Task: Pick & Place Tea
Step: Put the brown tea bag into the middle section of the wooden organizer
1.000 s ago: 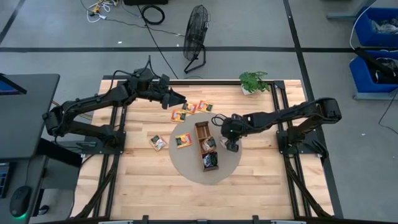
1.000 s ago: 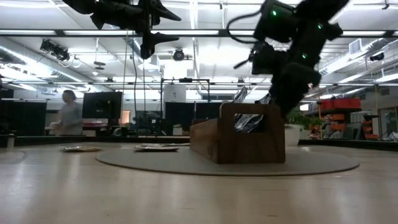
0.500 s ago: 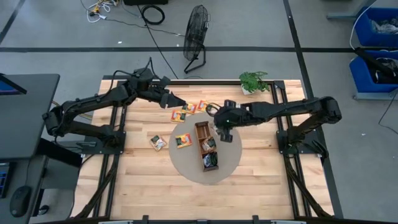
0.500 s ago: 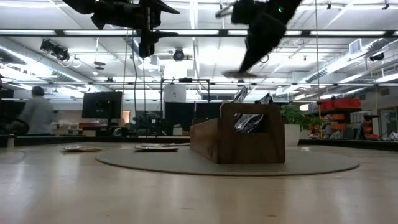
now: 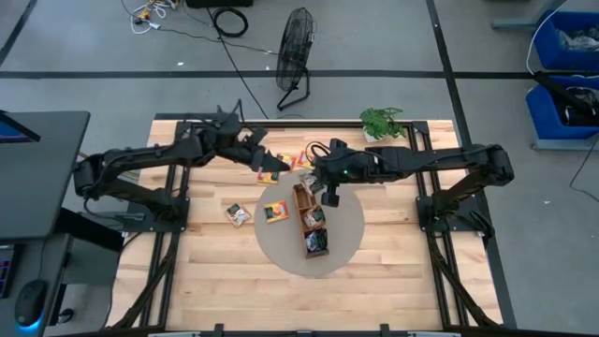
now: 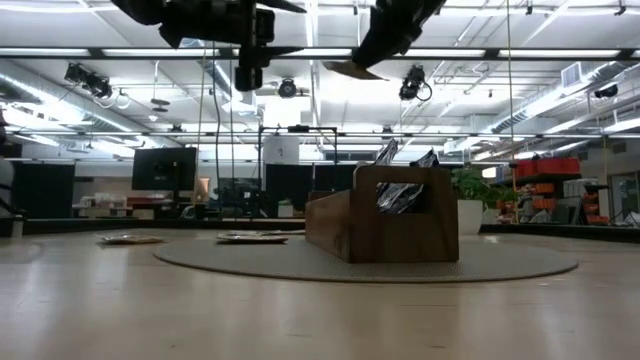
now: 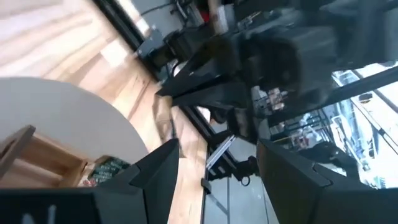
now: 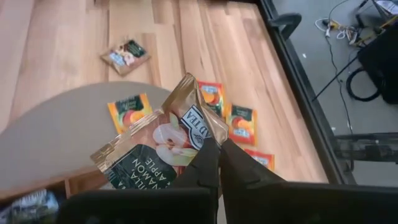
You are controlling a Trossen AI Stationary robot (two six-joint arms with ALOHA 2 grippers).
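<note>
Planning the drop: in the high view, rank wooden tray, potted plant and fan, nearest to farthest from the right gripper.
1. Wooden tray, just beside the right gripper.
2. Potted plant, table's far edge.
3. Fan, on the floor beyond.

Flat square foil tea sachets [image 5: 281, 164]: orange cluster at mat's 12 o'clock; one on mat [image 5: 276, 212]; one beige-dark sachet [image 8: 158, 149] lifted, tilted.
</note>
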